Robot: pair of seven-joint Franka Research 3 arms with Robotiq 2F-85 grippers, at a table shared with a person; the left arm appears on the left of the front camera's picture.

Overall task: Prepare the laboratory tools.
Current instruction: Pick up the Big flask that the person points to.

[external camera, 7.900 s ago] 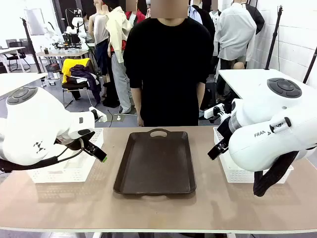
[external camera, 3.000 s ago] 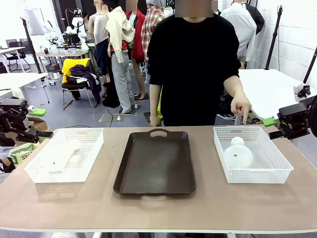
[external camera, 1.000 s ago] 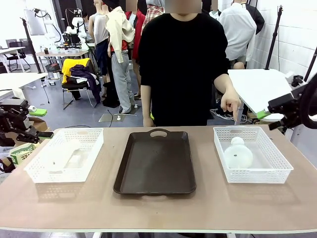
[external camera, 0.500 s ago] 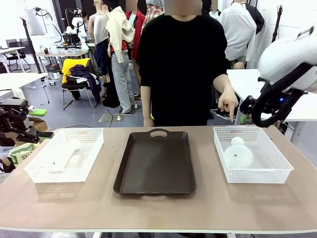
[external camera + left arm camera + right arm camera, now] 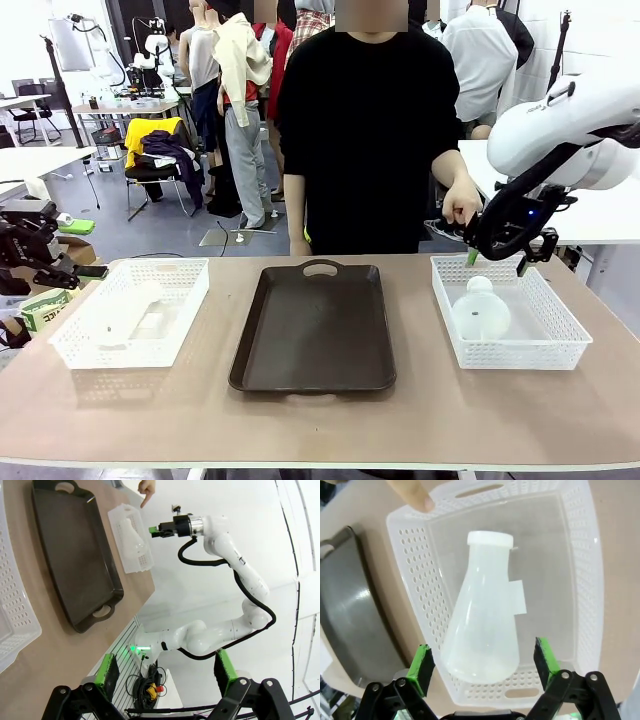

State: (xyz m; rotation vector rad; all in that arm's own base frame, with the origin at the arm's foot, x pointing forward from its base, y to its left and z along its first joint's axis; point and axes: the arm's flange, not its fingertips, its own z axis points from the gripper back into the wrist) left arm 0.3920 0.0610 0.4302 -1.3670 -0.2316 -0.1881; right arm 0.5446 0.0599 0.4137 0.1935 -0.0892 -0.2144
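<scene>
Hand (image 5: 461, 207) points at basket (image 5: 562, 332) holding flask (image 5: 480, 311).

Left flask (image 5: 125, 310): pale blur behind mesh of left basket (image 5: 130, 355); neck, outline unclear. Same basket cut by left edge in left wrist view. Right flask (image 5: 134, 535): far off there, too small for detail. Person's hand (image 5: 412, 492): cut by top edge in right wrist view, one fingertip visible. Tray (image 5: 355, 610): cut by left edge there.

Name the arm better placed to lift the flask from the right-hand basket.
Right. The right tool hovers open over the flask in the mesh basket; the left tool sits off the table's left end.
</scene>
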